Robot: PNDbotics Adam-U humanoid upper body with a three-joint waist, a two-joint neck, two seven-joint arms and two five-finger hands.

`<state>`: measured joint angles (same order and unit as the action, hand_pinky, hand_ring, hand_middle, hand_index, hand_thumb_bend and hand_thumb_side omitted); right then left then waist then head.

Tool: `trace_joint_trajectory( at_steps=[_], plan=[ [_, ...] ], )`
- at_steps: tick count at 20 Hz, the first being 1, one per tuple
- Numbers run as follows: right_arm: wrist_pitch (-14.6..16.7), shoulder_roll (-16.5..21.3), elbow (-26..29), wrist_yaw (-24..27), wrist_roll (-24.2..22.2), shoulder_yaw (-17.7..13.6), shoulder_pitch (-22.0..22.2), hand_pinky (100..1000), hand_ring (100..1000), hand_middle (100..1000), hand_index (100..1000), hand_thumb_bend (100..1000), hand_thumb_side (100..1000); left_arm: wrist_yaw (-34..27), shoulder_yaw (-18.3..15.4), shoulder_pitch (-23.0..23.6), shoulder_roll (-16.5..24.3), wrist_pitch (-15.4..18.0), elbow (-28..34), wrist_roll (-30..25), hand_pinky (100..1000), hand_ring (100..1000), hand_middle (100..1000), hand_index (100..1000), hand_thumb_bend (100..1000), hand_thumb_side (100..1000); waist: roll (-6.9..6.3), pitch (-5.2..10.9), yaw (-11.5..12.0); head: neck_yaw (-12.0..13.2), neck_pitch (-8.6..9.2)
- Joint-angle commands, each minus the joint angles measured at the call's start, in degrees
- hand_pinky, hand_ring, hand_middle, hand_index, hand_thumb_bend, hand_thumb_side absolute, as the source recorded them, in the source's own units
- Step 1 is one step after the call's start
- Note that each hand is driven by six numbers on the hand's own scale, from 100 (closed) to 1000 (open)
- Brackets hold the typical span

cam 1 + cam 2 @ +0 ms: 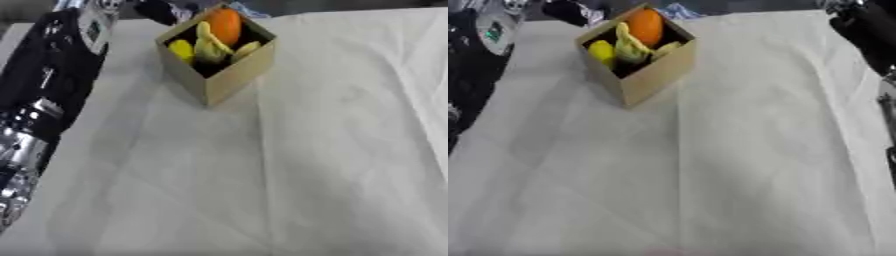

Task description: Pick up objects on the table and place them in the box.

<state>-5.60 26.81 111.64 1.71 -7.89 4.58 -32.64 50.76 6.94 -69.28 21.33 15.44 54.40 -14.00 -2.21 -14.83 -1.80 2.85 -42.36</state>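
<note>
A tan cardboard box stands open near the far edge of the white-covered table. Inside it lie an orange, a banana and a small yellow fruit. My left arm runs up the left side. Its dark hand hangs just beyond the box's far left corner, blurred, apart from the fruit. My right arm shows along the right edge in the right eye view. Its forearm is a dark shape at the top corner.
The white cloth has creases running across it, and nothing loose lies on it in front of the box. A bluish scrap shows behind the box at the table's far edge.
</note>
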Motion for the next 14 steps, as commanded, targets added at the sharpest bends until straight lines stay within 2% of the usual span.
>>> trace_joint_trajectory(
  at_steps=[1, 2, 3, 6, 8, 11, 14],
  plan=[
    [0.1, 0.5, 1.4, 0.0, 0.5, -0.7, -0.6, 920, 885, 634, 806, 100, 637, -9.1, -0.8, 1.6, 4.2, -3.1, 12.9, 2.2, 831, 749, 702, 842, 155, 399, 0.17, 1.41, 0.3, -0.3, -0.2],
    [0.2, 0.5, 1.5, -0.1, 0.7, -0.7, -0.7, 920, 884, 635, 805, 100, 644, -13.4, -0.9, 3.4, 5.2, -4.6, 17.9, 3.6, 829, 740, 694, 830, 100, 490, 0.16, 1.4, 0.4, -0.4, -0.22],
    [0.3, 0.4, 1.7, -0.1, 0.9, -0.8, -1.0, 919, 884, 635, 806, 100, 630, -18.0, -1.3, 5.7, 6.4, -6.0, 23.4, 5.6, 828, 736, 686, 824, 136, 384, 0.16, 1.36, 0.5, -0.5, -0.25],
    [0.9, 0.3, 2.1, -1.0, 2.0, -0.9, -1.6, 918, 884, 638, 808, 100, 626, -30.9, -3.8, 14.1, 8.7, -10.3, 39.5, 12.7, 827, 721, 681, 823, 127, 450, 0.32, 1.19, 0.7, -1.1, -0.14],
    [1.1, 0.1, 2.1, -1.4, 2.5, -0.8, -2.1, 918, 884, 642, 810, 100, 625, -38.5, -6.0, 20.1, 9.2, -12.6, 47.9, 17.8, 831, 729, 699, 837, 139, 498, 0.59, 1.03, 0.9, -1.4, 0.02],
    [1.5, -0.3, 2.0, -1.9, 3.2, -0.7, -2.6, 918, 885, 648, 813, 100, 623, -47.0, -9.0, 29.2, 9.7, -13.9, 56.3, 24.0, 834, 722, 694, 842, 144, 559, 1.03, 0.85, 1.1, -2.0, 0.32],
    [1.7, -1.0, 1.7, -2.6, 4.0, -0.8, -2.6, 918, 886, 653, 814, 100, 624, -51.4, -11.1, 37.0, 9.4, -14.1, 59.6, 27.3, 831, 707, 675, 829, 100, 643, 1.4, 0.69, 1.5, -2.3, 0.75]
  ],
)
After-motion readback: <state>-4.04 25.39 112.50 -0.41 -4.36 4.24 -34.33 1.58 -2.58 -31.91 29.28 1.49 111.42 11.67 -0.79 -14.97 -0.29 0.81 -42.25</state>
